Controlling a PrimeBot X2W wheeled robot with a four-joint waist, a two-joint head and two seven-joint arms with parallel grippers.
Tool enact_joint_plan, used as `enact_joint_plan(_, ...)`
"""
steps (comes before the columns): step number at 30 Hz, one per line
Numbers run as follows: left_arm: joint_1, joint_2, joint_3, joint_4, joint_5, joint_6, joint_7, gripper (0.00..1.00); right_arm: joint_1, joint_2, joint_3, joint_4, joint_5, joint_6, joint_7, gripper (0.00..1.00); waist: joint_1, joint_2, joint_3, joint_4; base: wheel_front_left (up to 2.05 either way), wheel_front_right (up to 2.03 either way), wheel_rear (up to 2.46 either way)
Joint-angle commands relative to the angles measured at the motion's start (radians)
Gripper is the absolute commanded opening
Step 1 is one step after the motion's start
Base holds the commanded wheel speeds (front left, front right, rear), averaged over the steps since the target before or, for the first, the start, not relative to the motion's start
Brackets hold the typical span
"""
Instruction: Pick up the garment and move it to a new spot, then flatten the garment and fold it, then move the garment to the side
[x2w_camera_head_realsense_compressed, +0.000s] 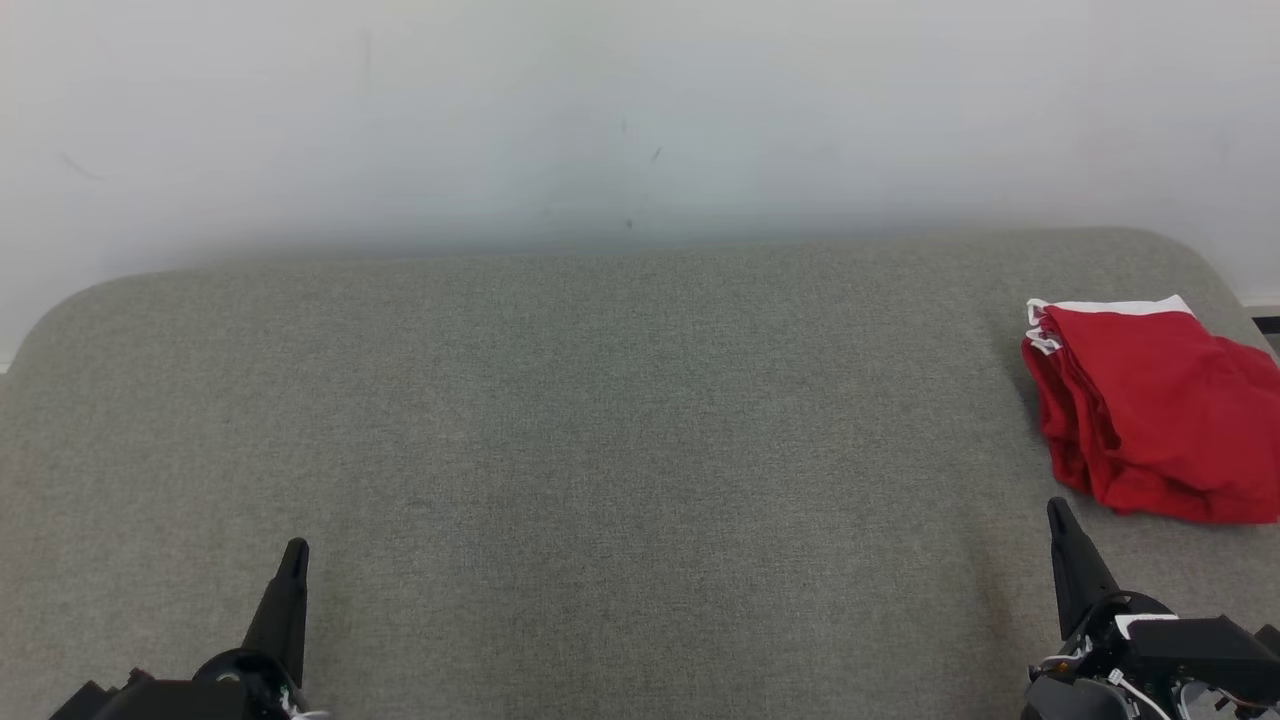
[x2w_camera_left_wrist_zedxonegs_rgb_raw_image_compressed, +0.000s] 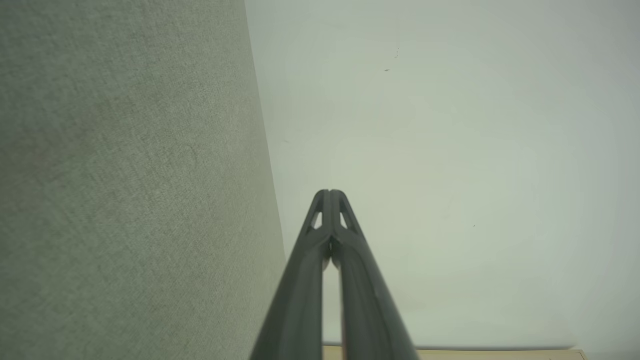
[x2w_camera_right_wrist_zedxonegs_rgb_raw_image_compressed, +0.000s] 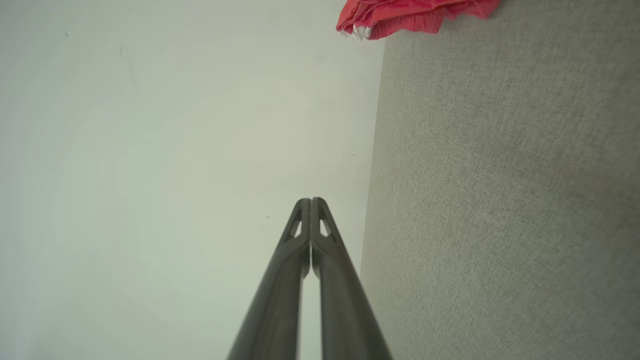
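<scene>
The garment is red with white trim and lies folded in a stack at the far right of the grey padded surface; its edge also shows at the top of the right wrist view. My left gripper hovers at the lower left, far from the garment; its fingers meet at the tips with nothing between them. At the lower right my right gripper stands just below the garment, apart from it, its tips pressed together and empty.
A pale wall rises behind the surface's curved back edge. The surface's right edge runs close beside the garment. A strip of an upright tan panel shows at the bottom of the left wrist view.
</scene>
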Motion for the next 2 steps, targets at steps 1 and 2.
enact_joint_plan(1, -0.010, 0.005, 0.001, -0.003, -0.004, 0.000, 0.003, 0.00, 0.008, 0.002, -0.001, -0.002, 0.002, 0.001, 0.003, 0.00, 0.0000, -0.0001, 0.000, 0.000, 0.00, 0.00, 0.00)
enact_joint_plan(2, -0.010, 0.005, 0.001, -0.003, -0.004, 0.000, 0.003, 0.00, 0.008, 0.002, -0.001, -0.002, 0.002, 0.001, 0.003, 0.00, 0.0000, -0.0001, 0.000, 0.000, 0.00, 0.00, 0.00)
